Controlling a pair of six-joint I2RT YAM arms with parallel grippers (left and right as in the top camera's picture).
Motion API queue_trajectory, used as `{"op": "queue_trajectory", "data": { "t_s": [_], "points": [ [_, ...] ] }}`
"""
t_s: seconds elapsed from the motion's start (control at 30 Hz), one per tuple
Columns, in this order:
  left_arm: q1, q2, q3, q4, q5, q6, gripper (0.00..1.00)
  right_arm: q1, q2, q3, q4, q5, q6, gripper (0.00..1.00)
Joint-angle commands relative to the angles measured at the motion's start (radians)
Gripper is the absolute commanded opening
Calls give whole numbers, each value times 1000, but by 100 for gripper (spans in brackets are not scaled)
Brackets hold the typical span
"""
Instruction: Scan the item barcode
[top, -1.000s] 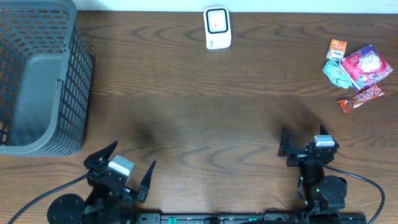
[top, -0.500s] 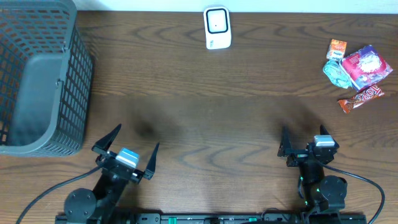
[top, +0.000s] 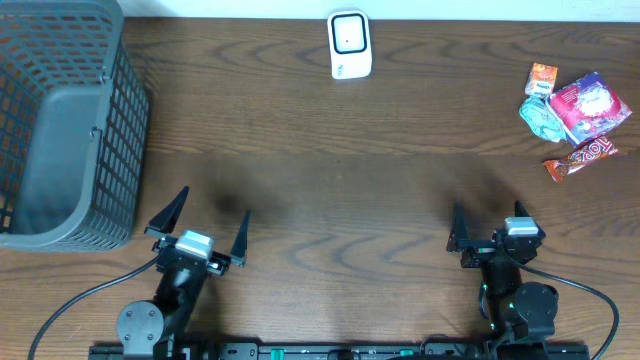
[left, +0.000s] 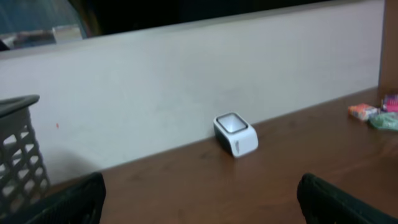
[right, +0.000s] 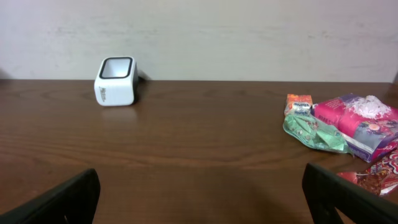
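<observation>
The white barcode scanner (top: 350, 44) stands at the table's far edge, also visible in the left wrist view (left: 236, 134) and the right wrist view (right: 115, 81). The items are a cluster of snack packets at the far right: a small orange packet (top: 542, 78), a green one (top: 542, 118), a pink bag (top: 590, 106) and a red-orange bar (top: 580, 158). My left gripper (top: 216, 201) hovers near the front left, open and empty, pointing toward the scanner. At the front right, my right gripper (top: 487, 208) is open and empty, well short of the packets (right: 360, 127).
A grey mesh basket (top: 60, 130) fills the far left corner, its rim just left of my left gripper in the left wrist view (left: 22, 155). A pale wall runs behind the table's far edge.
The left arm has swung round and lifted forward, so its open fingers now point straighter toward the table's far edge. The right arm has not moved.
</observation>
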Motion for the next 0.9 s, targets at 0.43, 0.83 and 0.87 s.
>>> {"op": "queue_trajectory", "data": {
  "t_s": [0.43,0.83,0.87],
  "points": [
    [7,-9,-132,128,-144,-205,98,-3,-6,-2,-5,-2,14,99],
    [11,-9,-132,-150,-226,-233,98,-3,-6,-2,-5,-2,14,99],
    [11,-9,-132,-163,-250,-258,98,-3,-6,-2,-5,-2,14,99]
  ]
}}
